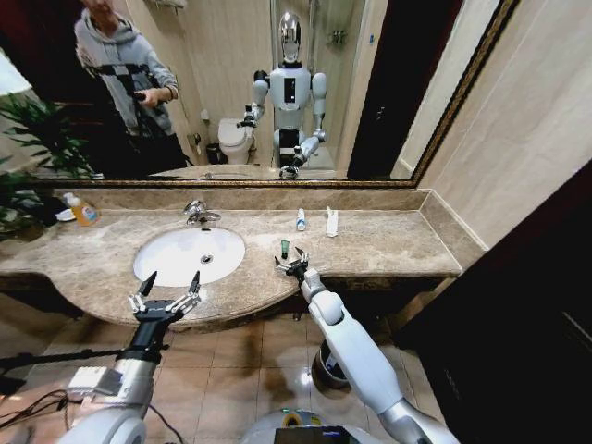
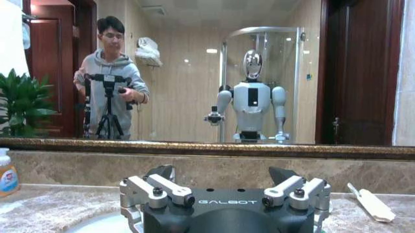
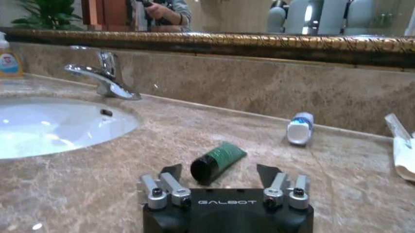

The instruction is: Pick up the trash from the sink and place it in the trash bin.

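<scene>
A dark green tube (image 1: 285, 247) (image 3: 217, 161) lies on the marble countertop (image 1: 388, 245) to the right of the white sink (image 1: 190, 254). My right gripper (image 1: 291, 266) (image 3: 220, 175) is open just in front of it, one finger on each side of its near end, not touching. A white tube with blue markings (image 1: 301, 219) (image 3: 300, 128) and a white packet (image 1: 332, 221) (image 3: 402, 150) lie farther back by the wall. My left gripper (image 1: 166, 296) (image 2: 222, 174) hangs open and holds nothing at the sink's front edge. The black trash bin (image 1: 326, 368) stands on the floor under my right arm.
A chrome faucet (image 1: 196, 213) (image 3: 104, 80) stands behind the basin, with a yellow-orange soap bottle (image 1: 83, 211) (image 2: 7, 174) at the far left. A mirror runs along the back wall. Cables lie on the floor at lower left.
</scene>
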`<state>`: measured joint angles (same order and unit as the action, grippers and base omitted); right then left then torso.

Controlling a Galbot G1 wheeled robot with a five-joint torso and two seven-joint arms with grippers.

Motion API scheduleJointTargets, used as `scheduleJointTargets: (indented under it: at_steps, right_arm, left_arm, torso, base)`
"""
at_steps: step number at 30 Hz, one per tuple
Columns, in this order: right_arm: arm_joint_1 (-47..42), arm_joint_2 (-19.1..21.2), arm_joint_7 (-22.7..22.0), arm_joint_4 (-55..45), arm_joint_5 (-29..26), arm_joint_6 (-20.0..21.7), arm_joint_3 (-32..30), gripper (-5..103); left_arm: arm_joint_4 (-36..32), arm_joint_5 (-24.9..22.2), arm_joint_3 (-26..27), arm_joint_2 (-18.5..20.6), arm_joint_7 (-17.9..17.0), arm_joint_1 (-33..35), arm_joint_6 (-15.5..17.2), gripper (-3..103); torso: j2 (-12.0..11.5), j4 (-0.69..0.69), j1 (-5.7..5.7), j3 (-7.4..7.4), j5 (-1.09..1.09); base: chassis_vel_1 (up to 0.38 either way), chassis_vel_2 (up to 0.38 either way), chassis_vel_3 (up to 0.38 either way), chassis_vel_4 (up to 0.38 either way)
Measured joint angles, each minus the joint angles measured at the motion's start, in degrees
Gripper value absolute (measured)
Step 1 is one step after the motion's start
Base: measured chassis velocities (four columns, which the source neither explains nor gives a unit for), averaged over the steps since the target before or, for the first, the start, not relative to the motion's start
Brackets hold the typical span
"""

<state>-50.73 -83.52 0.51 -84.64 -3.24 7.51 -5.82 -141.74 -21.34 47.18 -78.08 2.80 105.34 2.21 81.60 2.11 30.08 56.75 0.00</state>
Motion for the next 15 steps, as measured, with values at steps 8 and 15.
scheduleJointTargets:
  at_steps: [8,15]
  right_arm:
    - [-0.8,0.4,-0.6,-0.4,0.0,-0.2,-0.7,47]
    - [-1.5,0.4,-0.7,-0.9,0.0,-0.4,-0.7,26]
  left_arm:
    - [0.0,0.0,0.0,0.0,0.0,0.0,0.0,100]
    - [0.0,0.0,0.0,0.0,0.0,0.0,0.0,100]
  torso:
    - [0.0,0.00,0.00,0.00,0.00]
    - [0.0,0.00,0.00,0.00,0.00]
  base:
    - [0.000,0.000,0.000,0.000]
    - [0.000,0.000,0.000,0.000]
